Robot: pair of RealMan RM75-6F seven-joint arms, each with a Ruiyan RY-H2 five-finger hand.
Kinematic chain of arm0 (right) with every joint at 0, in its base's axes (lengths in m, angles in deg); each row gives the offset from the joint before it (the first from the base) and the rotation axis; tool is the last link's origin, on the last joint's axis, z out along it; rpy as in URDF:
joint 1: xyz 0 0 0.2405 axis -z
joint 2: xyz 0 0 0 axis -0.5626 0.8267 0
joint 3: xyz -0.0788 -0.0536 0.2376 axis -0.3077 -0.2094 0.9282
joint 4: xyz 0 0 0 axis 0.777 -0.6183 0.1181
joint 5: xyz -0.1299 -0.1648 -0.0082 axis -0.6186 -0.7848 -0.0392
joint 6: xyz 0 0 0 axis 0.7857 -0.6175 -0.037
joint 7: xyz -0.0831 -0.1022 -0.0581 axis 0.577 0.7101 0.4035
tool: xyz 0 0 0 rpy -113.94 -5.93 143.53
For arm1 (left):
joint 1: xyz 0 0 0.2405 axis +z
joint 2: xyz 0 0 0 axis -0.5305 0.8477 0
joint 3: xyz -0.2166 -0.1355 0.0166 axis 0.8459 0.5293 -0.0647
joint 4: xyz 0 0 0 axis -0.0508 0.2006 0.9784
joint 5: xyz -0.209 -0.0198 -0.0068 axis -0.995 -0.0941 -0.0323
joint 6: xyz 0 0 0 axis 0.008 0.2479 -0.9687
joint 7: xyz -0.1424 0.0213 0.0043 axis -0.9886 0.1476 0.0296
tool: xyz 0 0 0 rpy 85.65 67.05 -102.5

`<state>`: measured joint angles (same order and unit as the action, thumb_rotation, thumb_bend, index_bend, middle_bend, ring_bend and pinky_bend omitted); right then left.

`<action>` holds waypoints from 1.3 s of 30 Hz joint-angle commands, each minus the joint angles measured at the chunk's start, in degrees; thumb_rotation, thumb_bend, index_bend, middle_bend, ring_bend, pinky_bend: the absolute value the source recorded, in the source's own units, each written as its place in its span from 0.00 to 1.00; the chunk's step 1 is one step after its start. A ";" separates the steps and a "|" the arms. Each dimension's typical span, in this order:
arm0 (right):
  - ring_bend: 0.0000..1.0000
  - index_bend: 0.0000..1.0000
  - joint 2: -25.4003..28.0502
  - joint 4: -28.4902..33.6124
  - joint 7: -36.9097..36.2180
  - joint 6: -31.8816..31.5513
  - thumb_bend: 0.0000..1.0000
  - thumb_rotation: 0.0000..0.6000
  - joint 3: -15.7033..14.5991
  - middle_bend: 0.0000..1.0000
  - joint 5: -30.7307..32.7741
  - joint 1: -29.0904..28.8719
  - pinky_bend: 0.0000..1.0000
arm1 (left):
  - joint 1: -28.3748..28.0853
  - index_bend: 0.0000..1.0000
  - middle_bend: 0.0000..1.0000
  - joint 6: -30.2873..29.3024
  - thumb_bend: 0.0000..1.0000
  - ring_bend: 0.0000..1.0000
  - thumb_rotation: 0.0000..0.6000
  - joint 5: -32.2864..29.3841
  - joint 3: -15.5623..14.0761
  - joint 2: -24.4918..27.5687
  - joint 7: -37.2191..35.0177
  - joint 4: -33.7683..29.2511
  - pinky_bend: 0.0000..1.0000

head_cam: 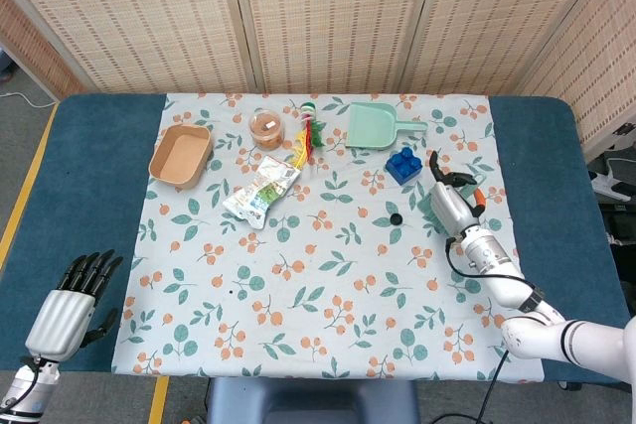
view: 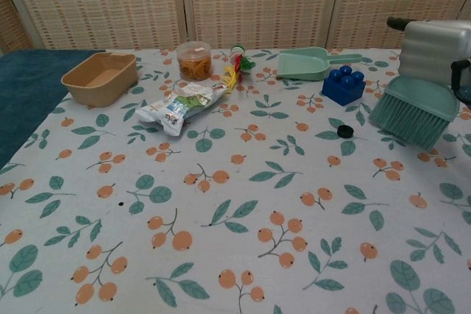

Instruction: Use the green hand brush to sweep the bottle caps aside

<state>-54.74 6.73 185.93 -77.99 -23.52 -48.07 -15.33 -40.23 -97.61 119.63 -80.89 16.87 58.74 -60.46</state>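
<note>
**Right hand holding the green brush beside a single bottle cap**

The right hand (view: 440, 49) grasps the green hand brush (view: 414, 110) near the right edge of the floral cloth (head_cam: 328, 295), bristles angled down toward the cloth; the chest view does not settle whether the bristle tips touch it. One black bottle cap (view: 344, 131) lies flat on the cloth, just left of the brush and in front of the blue toy block (view: 344, 86). In the head view the same cap (head_cam: 395, 215) sits apart from the brush, between the block and the cloth's centre. The left hand (head_cam: 75, 295) rests at the near left corner of the desk (head_cam: 89, 176), released, fingers extended and holding nothing. Along the far side stand a tan tray (head_cam: 181, 156), a lidded jar (head_cam: 265, 128), a snack packet (head_cam: 260, 191), a small red-and-green toy (head_cam: 310, 131) and a green dustpan (head_cam: 378, 126).
</note>
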 commanded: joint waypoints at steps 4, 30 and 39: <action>0.61 1.00 0.21 -3.67 2.37 -1.14 0.50 1.00 -1.06 0.86 1.21 -0.45 0.08 | 0.04 0.00 0.00 0.22 0.39 0.00 1.00 -0.49 0.14 -0.19 0.56 -0.06 0.07; 0.61 1.00 -1.02 8.30 -22.85 -3.40 0.50 1.00 2.63 0.87 -16.55 0.18 0.08 | 0.21 0.00 0.00 -0.47 0.39 0.00 1.00 0.09 -0.03 0.53 -0.83 -0.26 0.07; 0.61 1.00 -4.18 2.33 -15.41 -1.54 0.50 1.00 2.75 0.87 -12.30 0.05 0.08 | 0.44 0.00 0.00 -0.91 0.39 0.00 1.00 0.12 -0.02 0.98 -1.31 -0.26 0.07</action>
<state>-58.40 10.00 169.39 -79.84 -20.76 -61.24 -15.30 -39.78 -98.53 119.77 -80.91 17.86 57.41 -60.73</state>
